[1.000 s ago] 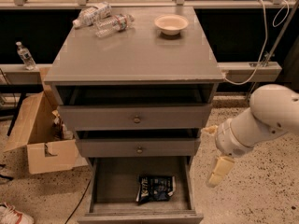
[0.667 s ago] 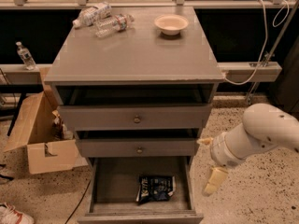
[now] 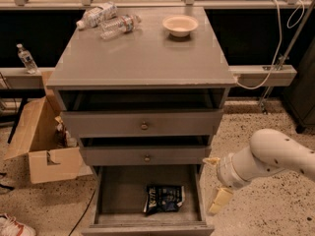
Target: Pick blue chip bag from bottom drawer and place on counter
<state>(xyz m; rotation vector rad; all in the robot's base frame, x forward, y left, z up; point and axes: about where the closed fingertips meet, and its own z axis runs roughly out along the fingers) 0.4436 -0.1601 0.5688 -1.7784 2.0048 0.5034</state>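
blue chip bag [image 3: 164,199] in bottom drawer [image 3: 122,191], gripper [image 3: 216,181] beside drawer

The counter [image 3: 147,58] is glossy, the bottom drawer [image 3: 123,191] matt wood, the blue chip bag [image 3: 164,198] crinkled, and the gripper [image 3: 211,185] beside that drawer smooth cream plastic.

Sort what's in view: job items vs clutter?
Job: blue chip bag, lying in the open bottom drawer; counter; hand, open, beside the drawer's right side, outside it, holding nothing.

Clutter: two plastic bottles and bowl on the counter; cardboard box at left; small bottle on the ledge.
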